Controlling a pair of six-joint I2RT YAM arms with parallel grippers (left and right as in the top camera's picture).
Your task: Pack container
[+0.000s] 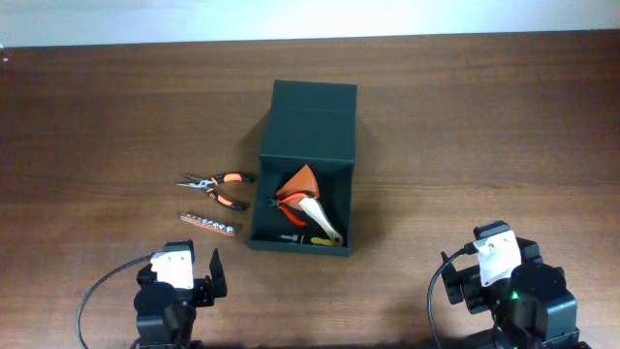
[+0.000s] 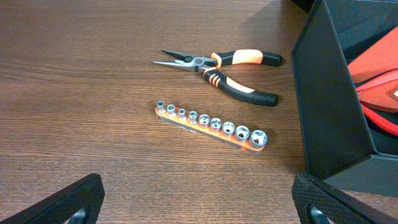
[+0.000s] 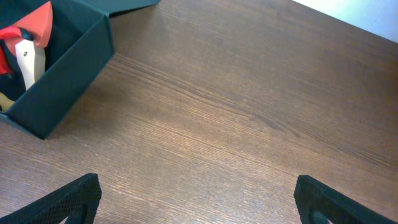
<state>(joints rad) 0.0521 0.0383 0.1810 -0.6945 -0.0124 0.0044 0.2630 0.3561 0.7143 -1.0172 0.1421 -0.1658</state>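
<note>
— Left gripper [image 2: 199, 208] fingers frame the bottom corners of the left wrist view, spread wide with nothing between them. Right gripper [image 3: 199, 202] is the same, above bare table [image 3: 249, 124].

— And the container [image 1: 298, 243]?

— Centre of the overhead frame, open, with its lid flap [image 1: 312, 105] laid back toward the top edge. Orange-and-pale tools [image 1: 305, 202] already lie inside.

— So what's left?

— The pliers [image 1: 218, 184] and the socket strip [image 1: 208, 225] lie on the table just left of it, centre-left of the frame. I'd judge it partly packed: those two go in, then perhaps the lid comes down.
</note>
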